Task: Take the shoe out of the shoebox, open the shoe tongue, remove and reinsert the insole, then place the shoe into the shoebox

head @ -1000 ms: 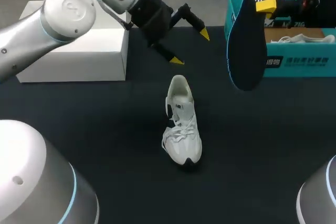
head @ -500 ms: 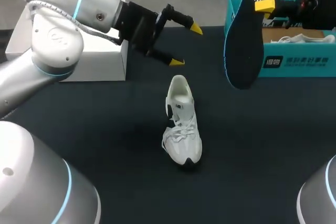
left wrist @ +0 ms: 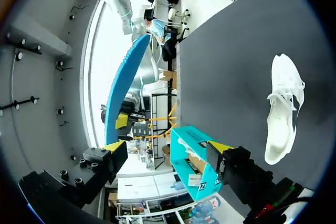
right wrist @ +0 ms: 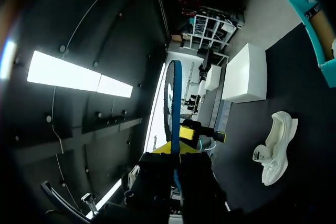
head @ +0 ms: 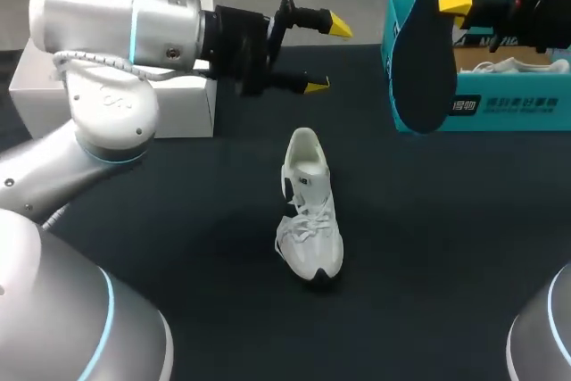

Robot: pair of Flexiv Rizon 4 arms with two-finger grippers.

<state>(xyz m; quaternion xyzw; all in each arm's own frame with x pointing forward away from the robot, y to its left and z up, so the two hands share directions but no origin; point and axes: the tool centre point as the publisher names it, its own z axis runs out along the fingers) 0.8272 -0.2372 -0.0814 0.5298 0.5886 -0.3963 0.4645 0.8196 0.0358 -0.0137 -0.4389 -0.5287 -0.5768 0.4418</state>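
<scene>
Head view: the left pincer (head: 328, 55) hangs in the air with its two yellow-tipped fingers spread wide and nothing between them. Over the last second its arm has swung and risen. The fingers had slanted down toward the table (head: 446, 256). They now lie nearly level and point across at the insole (head: 424, 60). A white box (head: 192, 109) sits behind this pincer, partly hidden by the arm.

The white shoe (head: 309, 211) stands on its sole below the left pincer, well apart from its fingers, with its heel toward them. It has not moved.

The right pincer (head: 451, 4) grips the dark, blue-edged insole near its upper end. The insole hangs down from the pincer in front of the teal shoebox (head: 508, 104). It has turned a little but kept about the same height.

Left wrist view: the insole stands ahead of the open fingers, seen nearly edge-on. The shoebox is ahead too, lower down, and the shoe lies off to one side.

Right wrist view: the insole rises edge-on from between the closed fingers, with the shoe far ahead on the table.

For the task, the insole looks fully removed and the shoe empty. The left pincer's turn suggests that it is preparing to help. Passing the insole to the left pincer seems the likely next step.
</scene>
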